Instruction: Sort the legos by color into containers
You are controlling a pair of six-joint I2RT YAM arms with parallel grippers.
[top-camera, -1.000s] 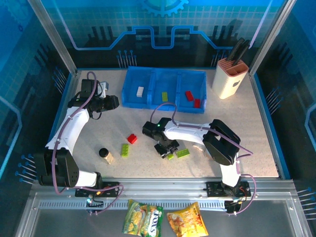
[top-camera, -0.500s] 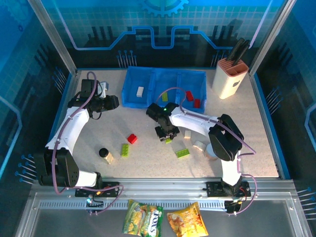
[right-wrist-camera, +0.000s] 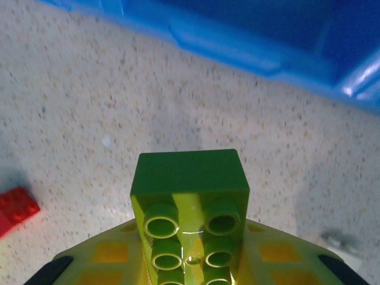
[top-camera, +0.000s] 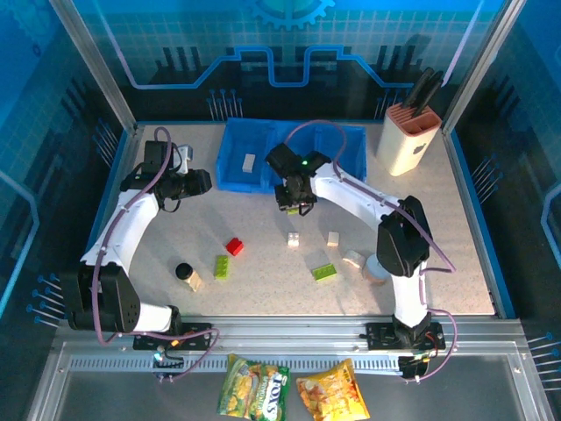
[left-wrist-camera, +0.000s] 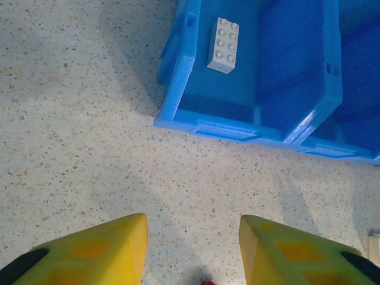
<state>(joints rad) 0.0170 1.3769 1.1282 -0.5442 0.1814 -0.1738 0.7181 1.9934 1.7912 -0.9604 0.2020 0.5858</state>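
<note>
Right gripper (top-camera: 295, 198) clamped on a green brick (right-wrist-camera: 189, 178), hovering just near of the blue tray (top-camera: 230, 151) (by its middle compartment), left gripper (left-wrist-camera: 193, 249) slightly parted, empty, left of tray, white brick (left-wrist-camera: 223, 44) inside.

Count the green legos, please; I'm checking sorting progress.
4 green legos: one in the right fingers, two loose on the table, one in the tray, hidden by the right arm.
</note>
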